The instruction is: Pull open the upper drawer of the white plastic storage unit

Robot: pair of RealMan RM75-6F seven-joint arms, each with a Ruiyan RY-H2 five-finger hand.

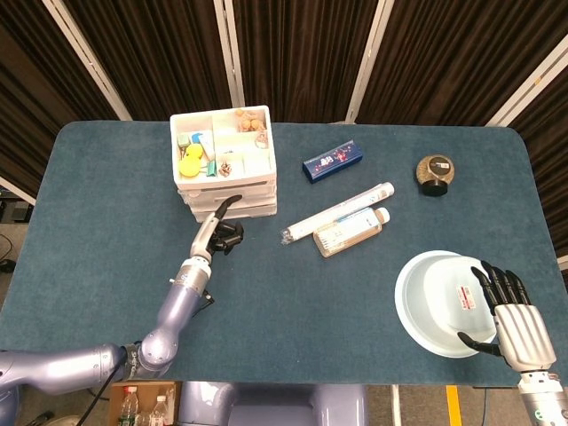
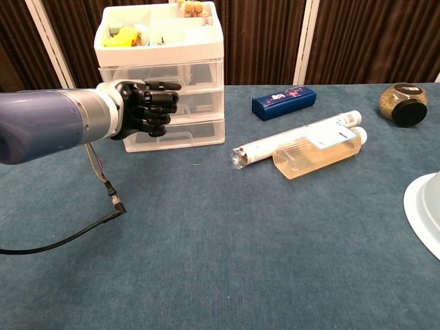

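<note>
The white plastic storage unit [image 1: 250,197] [image 2: 201,103] stands at the back left of the table, its top tray full of small items. Its upper drawer [image 2: 198,74] looks closed. My left hand [image 1: 221,233] [image 2: 146,108] hovers right in front of the drawers, fingers curled in with one finger stretched out toward the upper drawer's handle. Whether that finger touches the handle, I cannot tell. My right hand [image 1: 513,321] rests far off at the front right with its fingers spread, holding nothing.
A blue box [image 1: 333,160], a long white tube [image 1: 342,211] and a flat amber bottle [image 1: 351,232] lie right of the unit. A brown jar [image 1: 435,173] stands at the back right, a white bowl [image 1: 426,302] beside my right hand. A black cable [image 2: 103,199] hangs from the left forearm.
</note>
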